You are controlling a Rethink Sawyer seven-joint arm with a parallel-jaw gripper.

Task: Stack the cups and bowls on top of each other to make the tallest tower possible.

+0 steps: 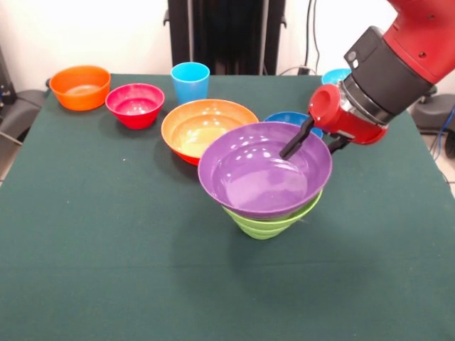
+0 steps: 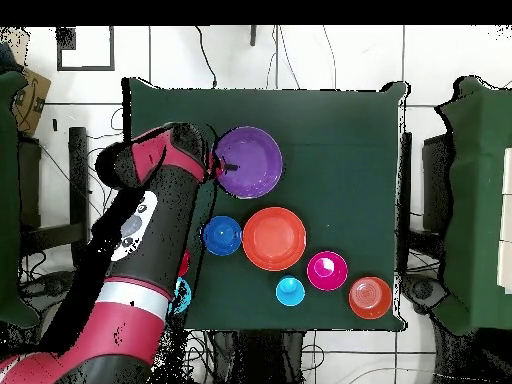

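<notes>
A large purple bowl (image 1: 263, 170) (image 2: 248, 160) sits tilted on top of lime green bowls (image 1: 266, 224) near the table's middle, forming a short tower. My gripper (image 1: 307, 148) (image 2: 218, 165) is open around the purple bowl's rim, one black finger (image 1: 293, 142) inside and the other outside. A large orange bowl (image 1: 206, 128) (image 2: 273, 238) stands just behind, with a dark blue bowl (image 1: 288, 118) (image 2: 221, 235) beside it. The light blue cup (image 1: 190, 82) (image 2: 290, 291) stands upright at the far edge.
A magenta-red bowl (image 1: 135, 104) (image 2: 327, 270) and a small orange bowl (image 1: 79, 87) (image 2: 370, 297) sit at the far left corner in the front view. A light blue bowl (image 1: 334, 74) shows behind my arm. The green cloth (image 1: 106, 270) covers the table.
</notes>
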